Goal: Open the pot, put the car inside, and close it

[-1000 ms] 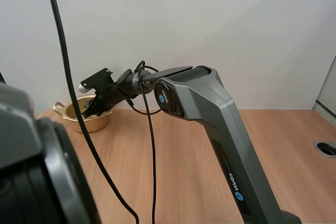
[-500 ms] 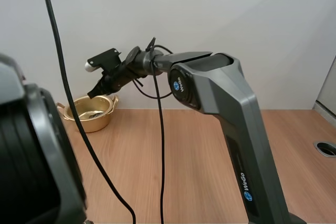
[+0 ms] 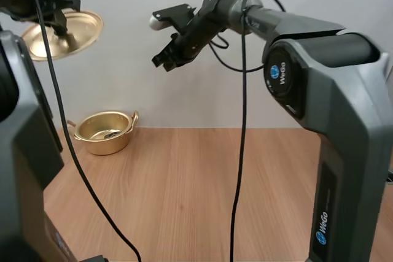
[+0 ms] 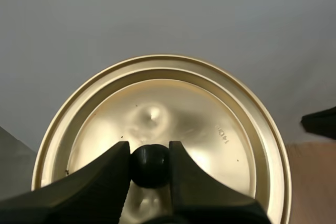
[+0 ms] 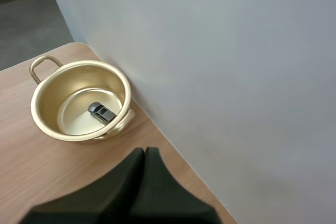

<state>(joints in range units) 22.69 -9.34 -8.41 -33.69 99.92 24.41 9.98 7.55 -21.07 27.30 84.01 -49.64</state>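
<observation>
The pale wooden table [image 3: 202, 194] is seen bare across its near and middle parts. High above its left side, the left tool [image 4: 150, 151] is clamped on the small black ball knob [image 4: 150, 167] of the round, shiny gold metal lid [image 4: 205, 124]; the knob is pinched between both fingers, and the lid is held aloft, tilted and well clear of the table. Farther to the right, and also raised high, the right tool [image 5: 143, 153] is held with its fingers pressed together as one dark wedge, with nothing between them.

At the far left of the table, close to the grey wall, the gold metal pot [image 5: 109, 80] with two loop handles is found standing upright and open. The small dark grey toy car [image 5: 101, 112] lies on its bottom, near the middle.

Opening and loading are therefore judged done, and closing is taken to be the step in hand. For the next move, the lid would need to be brought down and forward over the pot, levelled, centred on the rim and seated before the knob is released. The right tool is judged to be out of the way.
</observation>
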